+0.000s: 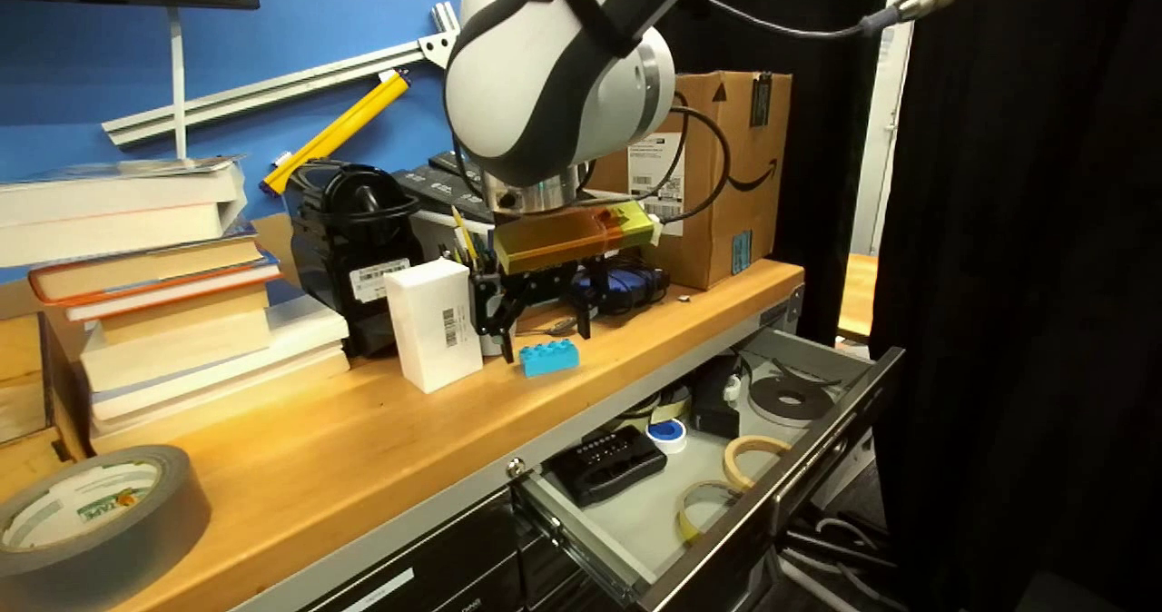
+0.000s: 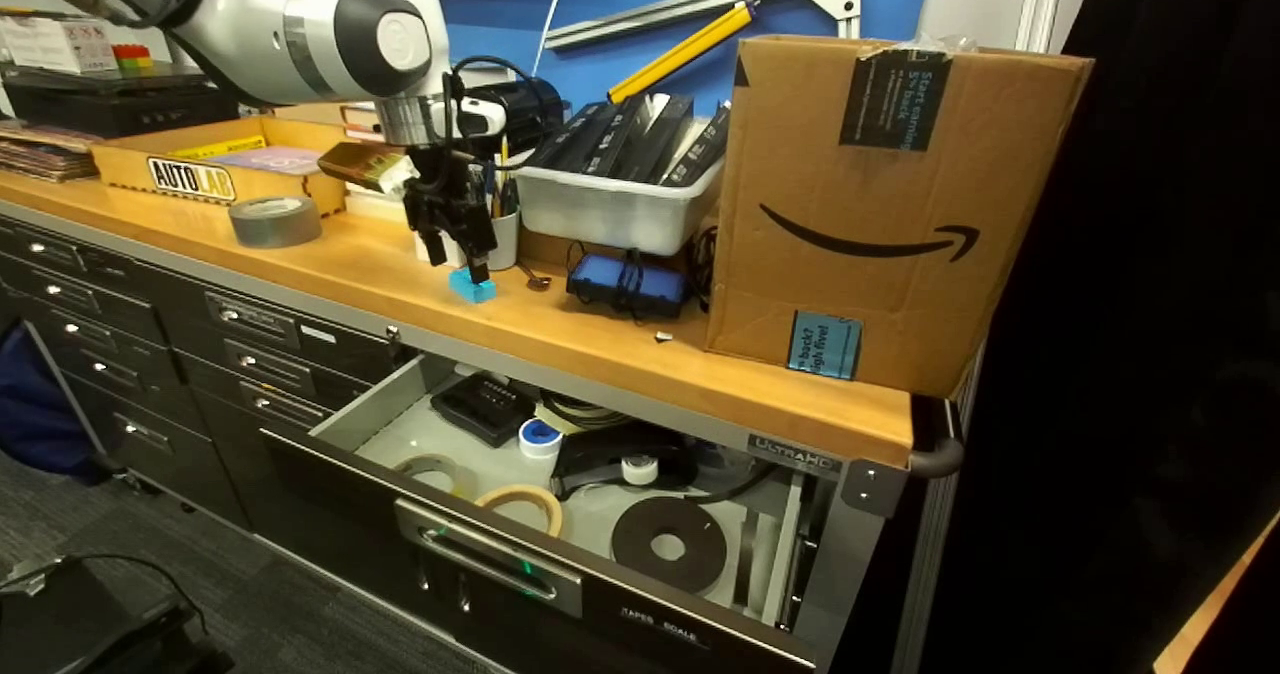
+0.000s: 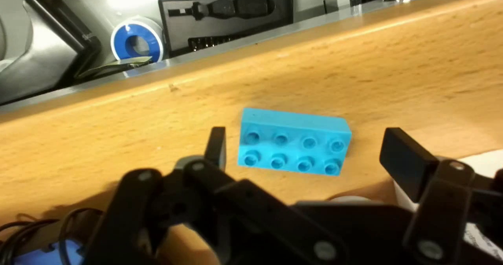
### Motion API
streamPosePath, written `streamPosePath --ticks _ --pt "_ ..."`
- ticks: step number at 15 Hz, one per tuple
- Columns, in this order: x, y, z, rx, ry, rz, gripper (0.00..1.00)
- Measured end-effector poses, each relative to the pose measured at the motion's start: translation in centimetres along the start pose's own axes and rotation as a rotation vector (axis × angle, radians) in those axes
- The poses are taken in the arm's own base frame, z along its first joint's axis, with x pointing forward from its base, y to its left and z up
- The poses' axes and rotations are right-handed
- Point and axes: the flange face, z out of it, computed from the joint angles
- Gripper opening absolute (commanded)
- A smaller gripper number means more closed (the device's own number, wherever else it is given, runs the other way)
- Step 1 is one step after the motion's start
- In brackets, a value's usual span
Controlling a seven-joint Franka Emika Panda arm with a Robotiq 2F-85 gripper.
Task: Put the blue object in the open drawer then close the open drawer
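We see the blue brick [image 3: 292,143] lying studs up on the desk [image 1: 300,453], its long axis aslant to the front edge [image 1: 495,426] and running toward both widely spread fingers [image 3: 408,161] of the end effector [image 1: 546,347], which the bent arm [image 1: 508,76] points downward close by.

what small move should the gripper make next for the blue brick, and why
Probably lower the open gripper a little, so its fingers straddle the blue brick. In the wrist view, the brick on the wooden worktop shows between the spread fingers, with a gap at each end, so it seems lined up but not yet held.
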Motion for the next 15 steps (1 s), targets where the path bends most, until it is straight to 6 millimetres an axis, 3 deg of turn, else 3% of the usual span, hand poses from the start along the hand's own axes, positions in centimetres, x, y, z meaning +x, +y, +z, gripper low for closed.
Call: streamPosePath --ticks 4,5,6,9,15 --pt "1.0 0.2 1.1 -0.013 -0.004 0.042 1.0" --pt "1.1 0.4 1.3 -0.017 -0.005 0.052 0.75" --pt "1.2 0.7 1.5 -0.021 -0.007 0.062 0.73" --pt "1.4 1.3 1.7 -0.025 -0.009 0.074 0.49" --pt "-0.1 2.3 1.2 0.003 -0.089 0.066 0.46"
